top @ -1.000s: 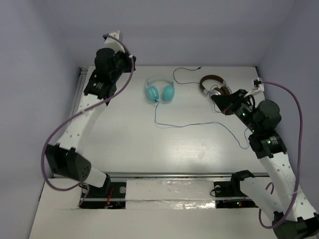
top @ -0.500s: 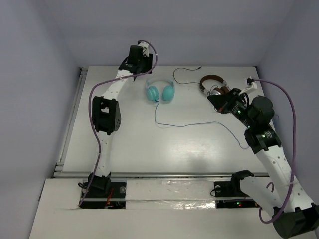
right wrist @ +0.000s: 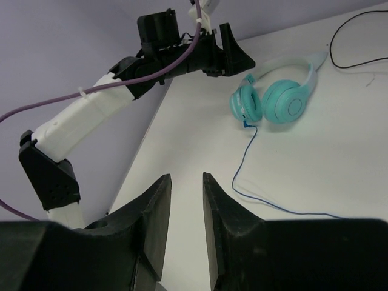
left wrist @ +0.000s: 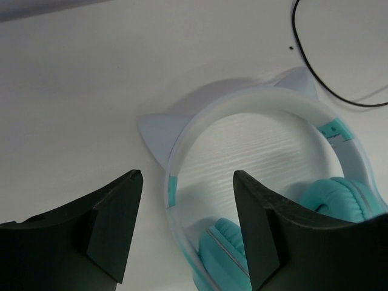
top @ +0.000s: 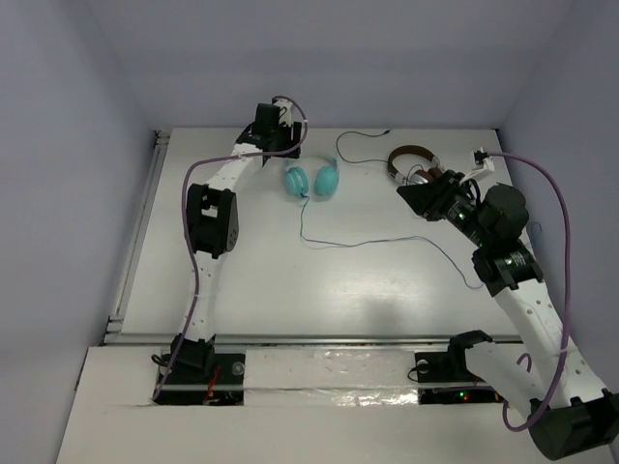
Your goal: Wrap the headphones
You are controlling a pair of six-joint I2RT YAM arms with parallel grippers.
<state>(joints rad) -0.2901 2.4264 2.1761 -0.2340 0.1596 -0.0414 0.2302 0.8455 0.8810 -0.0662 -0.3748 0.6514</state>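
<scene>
Top external view: the headphones (top: 311, 178) lie on the bench (top: 319, 290) close to its far edge, a little left of the middle, with the teal ear cups side by side toward the near edge and the pale headband toward the far edge. The left tool (top: 293, 150) hangs just over that headband, at the far left side of the headphones. A thin dark cable (top: 363, 242) runs from the cups toward the near edge, then bends and trails off toward the right edge.

In the left wrist view the left tool (left wrist: 187, 179) stands wide, its two dark fingers (left wrist: 112, 224) straddling the left part of the headband from above; whether they touch it I cannot tell. The headband carries two small pointed ears.

The right tool (top: 414, 193) hovers near the far right corner, just beside a pair of brown-and-silver headphones (top: 414, 162). In the right wrist view the right tool (right wrist: 185, 182) shows only a narrow gap with nothing in it, well apart from the headphones (right wrist: 285, 100).

A black cord (top: 356, 147) lies along the far edge between the two pairs.
</scene>
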